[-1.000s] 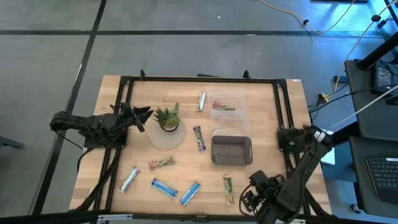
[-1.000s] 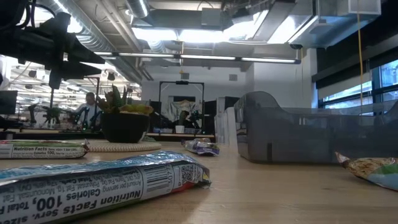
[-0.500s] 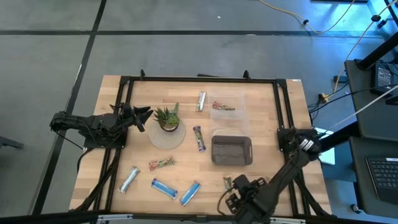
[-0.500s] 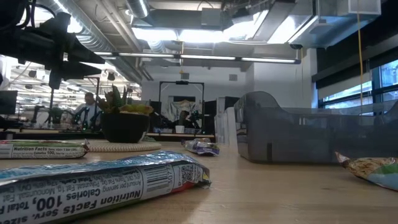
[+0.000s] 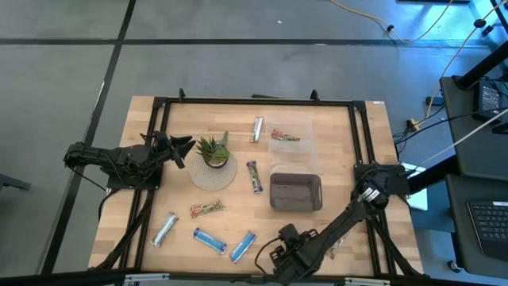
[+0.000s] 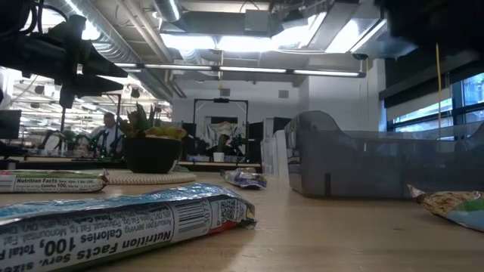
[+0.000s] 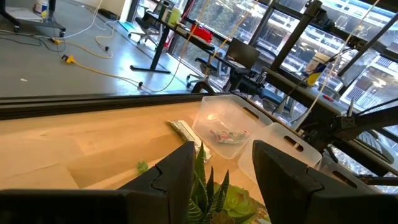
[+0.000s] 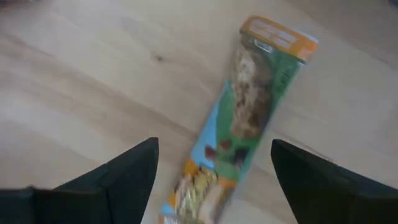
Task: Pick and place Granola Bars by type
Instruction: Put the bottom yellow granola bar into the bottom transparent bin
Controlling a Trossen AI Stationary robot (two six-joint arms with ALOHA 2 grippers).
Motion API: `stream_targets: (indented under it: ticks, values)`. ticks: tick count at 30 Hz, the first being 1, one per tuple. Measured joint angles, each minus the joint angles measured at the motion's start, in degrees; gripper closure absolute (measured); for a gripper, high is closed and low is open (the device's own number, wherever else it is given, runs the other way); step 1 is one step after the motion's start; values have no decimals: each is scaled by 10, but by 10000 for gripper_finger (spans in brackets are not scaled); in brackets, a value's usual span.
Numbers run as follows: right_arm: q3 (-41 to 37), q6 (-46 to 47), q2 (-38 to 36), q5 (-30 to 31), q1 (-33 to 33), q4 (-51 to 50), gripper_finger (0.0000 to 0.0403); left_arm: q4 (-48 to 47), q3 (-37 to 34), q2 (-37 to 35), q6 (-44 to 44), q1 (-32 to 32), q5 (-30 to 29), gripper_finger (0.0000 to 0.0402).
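The right gripper [image 8: 211, 180], fingers spread, hovers seemingly just above a green-wrapped granola bar [image 8: 249, 112].

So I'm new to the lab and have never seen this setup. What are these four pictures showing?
They show one moment from four cameras. The overhead one looks down on a wooden table with two dark robot arms. The left pincer waits, open, beside a potted plant. The right pincer, also open and holding nothing, reaches along the table's near edge. Wrapped granola bars lie scattered: blue ones, a purple one, and a green one seen just ahead of the right arm's own camera. One bar sits in a clear bin; a grey bin stands next to it. The low camera looks level across the tabletop. The left arm's camera looks past its fingers.
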Motion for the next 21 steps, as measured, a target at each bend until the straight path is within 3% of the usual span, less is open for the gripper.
stream_targets:
  ticks: [9, 21]
  values:
    - [2, 0, 16, -49, -16, 7, 102, 0, 0, 0, 0, 0, 0, 245]
    - [1, 0, 16, -56, -17, 22, 220, 0, 0, 0, 0, 0, 0, 245]
